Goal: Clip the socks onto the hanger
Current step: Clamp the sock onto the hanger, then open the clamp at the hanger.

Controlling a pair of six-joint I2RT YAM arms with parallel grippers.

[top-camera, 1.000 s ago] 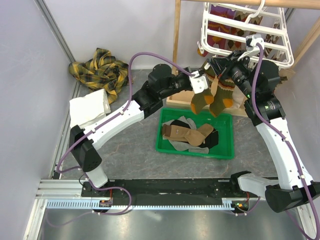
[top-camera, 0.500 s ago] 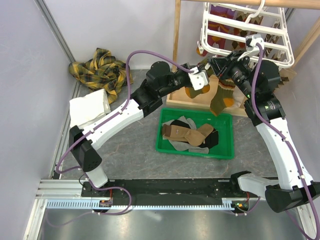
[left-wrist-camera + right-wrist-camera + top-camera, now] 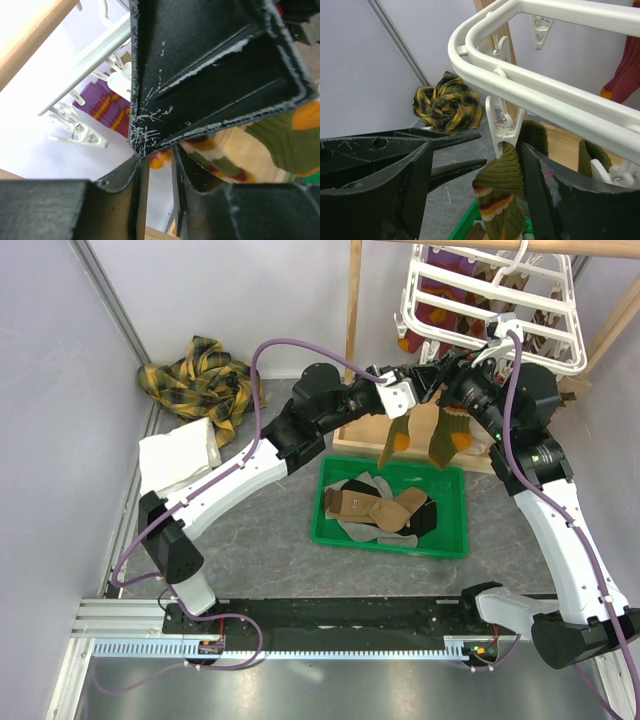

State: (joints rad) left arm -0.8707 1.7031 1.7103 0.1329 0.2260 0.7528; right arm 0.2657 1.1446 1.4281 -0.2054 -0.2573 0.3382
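Observation:
The white hanger (image 3: pixel 490 300) hangs at the back right from a wooden bar. Two olive socks with orange heels (image 3: pixel 400 435) (image 3: pixel 447 440) dangle from its near edge. In the right wrist view a white clip (image 3: pixel 502 125) bites the cuff of one olive sock (image 3: pixel 505 200). My right gripper (image 3: pixel 475 195) is open wide, the clipped sock hanging loose between its fingers. My left gripper (image 3: pixel 160 170) is slightly open with nothing in the gap, just left of that clip; its fingers (image 3: pixel 455 155) show apart in the right wrist view. A purple sock (image 3: pixel 107 107) hangs further back.
A green bin (image 3: pixel 330 530) below the hanger holds brown, grey and black socks. A yellow plaid cloth (image 3: pixel 200 385) and a folded white towel (image 3: pixel 180 455) lie at the left. A wooden frame post (image 3: pixel 353 330) stands beside the hanger.
Both grippers have opened. The olive sock that was bunched up at the left gripper now hangs straight down from the clip. The hanger has swung slightly.

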